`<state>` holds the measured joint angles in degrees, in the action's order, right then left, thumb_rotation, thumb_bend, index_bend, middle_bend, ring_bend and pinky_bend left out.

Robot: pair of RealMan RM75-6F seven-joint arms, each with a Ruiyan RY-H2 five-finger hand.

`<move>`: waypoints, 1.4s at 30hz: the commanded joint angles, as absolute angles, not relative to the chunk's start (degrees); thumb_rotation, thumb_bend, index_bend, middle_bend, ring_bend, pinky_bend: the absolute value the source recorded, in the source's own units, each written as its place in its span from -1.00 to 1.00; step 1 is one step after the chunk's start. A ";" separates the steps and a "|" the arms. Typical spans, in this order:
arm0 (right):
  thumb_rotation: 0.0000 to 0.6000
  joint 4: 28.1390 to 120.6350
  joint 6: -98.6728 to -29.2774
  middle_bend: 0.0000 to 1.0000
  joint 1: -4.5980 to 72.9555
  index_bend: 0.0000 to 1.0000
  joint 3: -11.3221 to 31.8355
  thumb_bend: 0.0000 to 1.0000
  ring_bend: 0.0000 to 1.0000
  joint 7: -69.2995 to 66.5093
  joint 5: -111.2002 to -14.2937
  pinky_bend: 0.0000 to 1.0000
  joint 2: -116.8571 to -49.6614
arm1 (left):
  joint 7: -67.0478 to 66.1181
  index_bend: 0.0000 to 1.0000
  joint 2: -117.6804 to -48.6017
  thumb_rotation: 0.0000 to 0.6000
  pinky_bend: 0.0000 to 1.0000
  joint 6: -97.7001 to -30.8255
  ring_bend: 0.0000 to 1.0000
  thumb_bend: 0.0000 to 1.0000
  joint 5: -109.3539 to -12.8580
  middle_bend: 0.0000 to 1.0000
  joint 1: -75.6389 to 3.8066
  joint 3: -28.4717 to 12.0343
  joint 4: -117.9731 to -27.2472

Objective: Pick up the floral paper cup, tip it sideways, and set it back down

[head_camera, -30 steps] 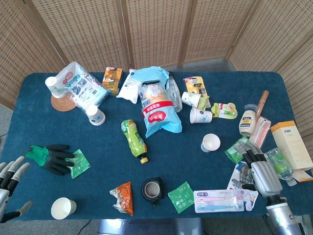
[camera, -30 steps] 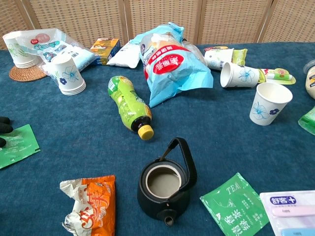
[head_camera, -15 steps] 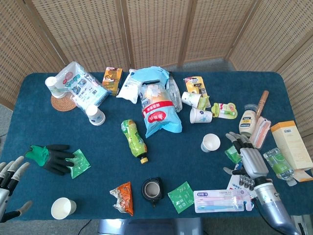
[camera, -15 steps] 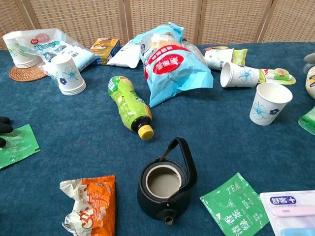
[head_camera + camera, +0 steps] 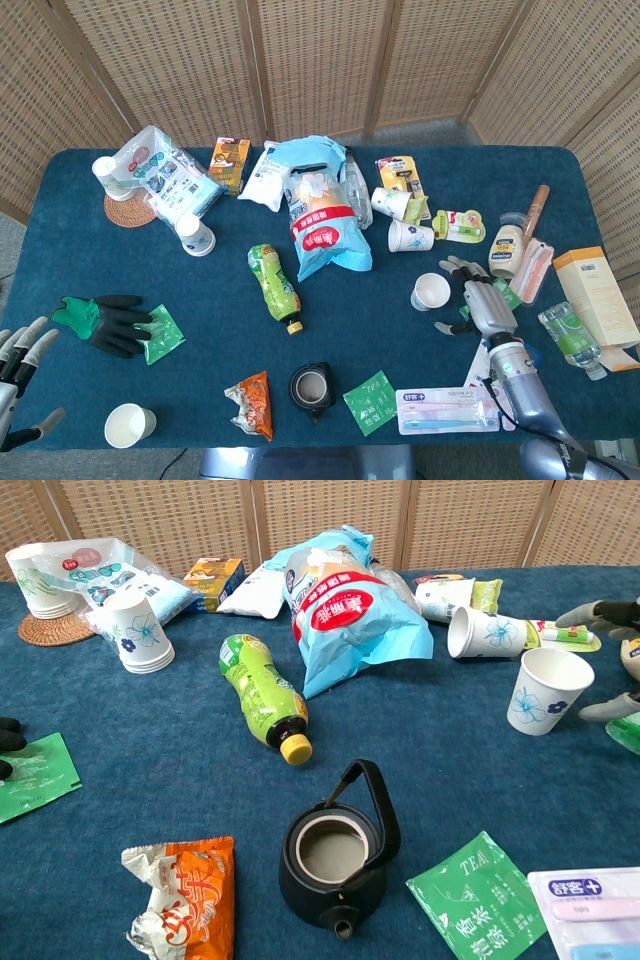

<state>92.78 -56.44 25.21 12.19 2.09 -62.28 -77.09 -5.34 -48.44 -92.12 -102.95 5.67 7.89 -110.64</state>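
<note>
Right hand (image 5: pixel 484 304) advanced forward across the counter (image 5: pixel 80 260), now just beside the upright floral paper cup (image 5: pixel 431 291), fingers spread, grasping nothing, left hand (image 5: pixel 20 375) released, idle.

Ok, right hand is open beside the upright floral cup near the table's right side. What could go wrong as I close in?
The right hand is open beside the floral paper cup. The cup is thin paper, so a hard grip could crush it, and a fingertip nudge may topple it first. Tipped sideways, it could strike the cup lying on its side just behind, or the hand could brush the green packet beside it.
</note>
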 commanded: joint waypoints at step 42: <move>1.00 89.36 -62.36 -1.00 26.58 -0.25 9.86 -0.61 -1.00 4.48 -66.20 -1.00 -81.54 | -5.57 -1.00 -48.57 1.00 -1.00 -91.81 -1.00 -0.52 -102.61 -1.00 5.63 7.90 -110.89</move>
<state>88.71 -60.80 27.14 10.84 3.04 -64.59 -81.79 -5.56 -48.57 -91.82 -102.62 5.63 7.90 -110.89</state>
